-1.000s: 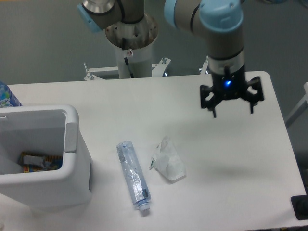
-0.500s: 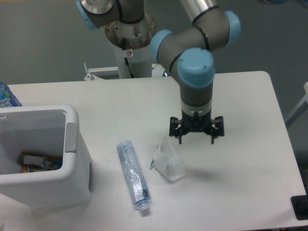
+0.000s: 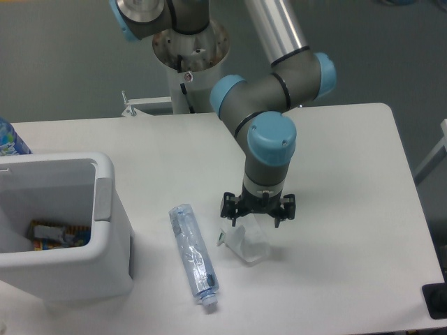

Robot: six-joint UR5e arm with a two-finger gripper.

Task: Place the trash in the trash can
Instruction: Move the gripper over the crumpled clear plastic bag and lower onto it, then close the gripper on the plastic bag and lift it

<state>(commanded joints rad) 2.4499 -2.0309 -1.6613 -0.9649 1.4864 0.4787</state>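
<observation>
trash can [image 3: 105, 209] at left holds only the colourful packet [image 3: 59, 234], bottle [image 3: 192, 255] flat beside it, and the gripper [image 3: 258, 218] has swung in from the right, now spread open, empty, straddling the wrapper [image 3: 246, 242], so pickup looks next.

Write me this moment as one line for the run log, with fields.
phase: reach | gripper: open, jaws spread above wrapper | bottle: lying on table | trash can: holds colourful packet

Gripper [image 3: 257, 217], fingers spread, directly above crumpled wrapper [image 3: 246, 243] on counter [image 3: 349, 230]; bottle [image 3: 193, 255] beside it, trash can [image 3: 105, 230] left.
</observation>
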